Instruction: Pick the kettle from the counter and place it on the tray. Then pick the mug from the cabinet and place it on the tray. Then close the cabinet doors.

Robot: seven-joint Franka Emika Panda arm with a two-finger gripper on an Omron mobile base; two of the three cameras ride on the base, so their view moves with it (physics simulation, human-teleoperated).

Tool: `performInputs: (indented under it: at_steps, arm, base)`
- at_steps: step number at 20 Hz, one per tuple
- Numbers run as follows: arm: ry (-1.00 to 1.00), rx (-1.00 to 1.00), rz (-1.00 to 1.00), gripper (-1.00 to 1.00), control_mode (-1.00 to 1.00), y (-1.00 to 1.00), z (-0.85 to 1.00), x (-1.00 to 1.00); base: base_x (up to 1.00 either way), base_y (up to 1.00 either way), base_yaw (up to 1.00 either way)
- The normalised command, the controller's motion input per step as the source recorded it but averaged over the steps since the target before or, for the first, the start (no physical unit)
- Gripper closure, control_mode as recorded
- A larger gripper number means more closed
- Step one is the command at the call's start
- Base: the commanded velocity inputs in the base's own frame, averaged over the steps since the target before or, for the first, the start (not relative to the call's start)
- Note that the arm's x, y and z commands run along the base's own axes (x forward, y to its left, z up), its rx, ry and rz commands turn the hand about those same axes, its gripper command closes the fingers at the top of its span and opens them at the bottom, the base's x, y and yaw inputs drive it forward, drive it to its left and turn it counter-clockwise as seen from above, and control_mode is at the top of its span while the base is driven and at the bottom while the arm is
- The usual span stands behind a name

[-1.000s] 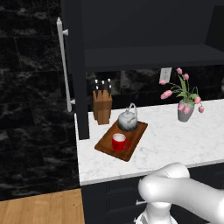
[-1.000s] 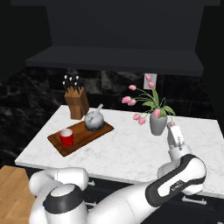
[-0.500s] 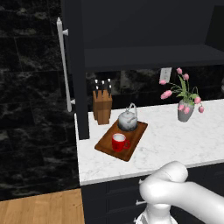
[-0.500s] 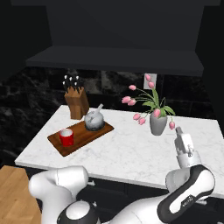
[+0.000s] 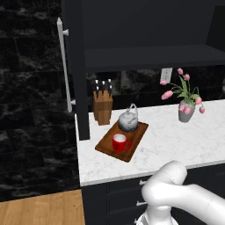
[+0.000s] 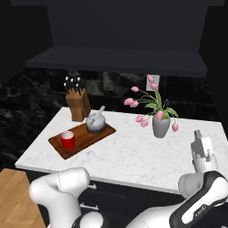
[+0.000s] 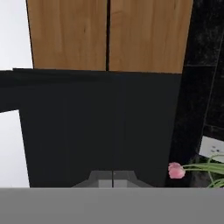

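From my station I see the left cabinet door (image 5: pixel 72 66) standing open, edge-on to the left base camera, its silver handle (image 5: pixel 64 66) facing outward over the left end of the surface (image 5: pixel 176 140). The cabinet (image 6: pixel 116 40) above is dark inside, with its shelf (image 6: pixel 116 61) bare where I can see it.

Near the back left corner of the surface stands a knife block (image 5: pixel 103 107). Just in front of it, toward the left end, lies the tray (image 5: pixel 134 136), set at a slant to the surface's edges. The mug (image 5: pixel 119 143) sits on the tray's front part, upright, and the kettle (image 5: pixel 128 121) sits on its back part, close to the knife block but not touching it. Mug and kettle are near each other with a small gap between them.

Further right, toward the back edge, a grey vase (image 6: pixel 160 126) holds pink tulips (image 6: pixel 142 103), with a wall socket (image 6: pixel 152 82) behind it.

At the right end of the surface, in the right base view, my pincer (image 6: pixel 201 143) points upward, above the front right corner, well apart from the tray. Its tips (image 7: pixel 123 176) are clenched together in the hand view, grasping nothing, and face a dark cabinet panel (image 7: pixel 100 127) with wooden panels (image 7: pixel 109 35) beyond it.
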Motion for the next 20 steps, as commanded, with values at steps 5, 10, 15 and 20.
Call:
performInputs:
  at_steps: [5, 10, 15, 20]
  arm:
    - [-0.02, 0.12, -0.01, 1.00, -1.00, -0.39, 0.00, -0.01]
    - [-0.08, 0.12, -0.07, 1.00, -1.00, -0.44, 0.01, 0.00]
    - [-0.02, 0.12, -0.06, 1.00, -1.00, -0.33, 0.00, 0.00]
    - [0.00, 0.08, -0.05, 1.00, -1.00, -0.34, 0.00, 0.00]
  base:
    - [0.00, 0.00, 0.00]
    - [0.00, 0.00, 0.00]
    - [0.00, 0.00, 0.00]
    - [0.00, 0.00, 0.00]
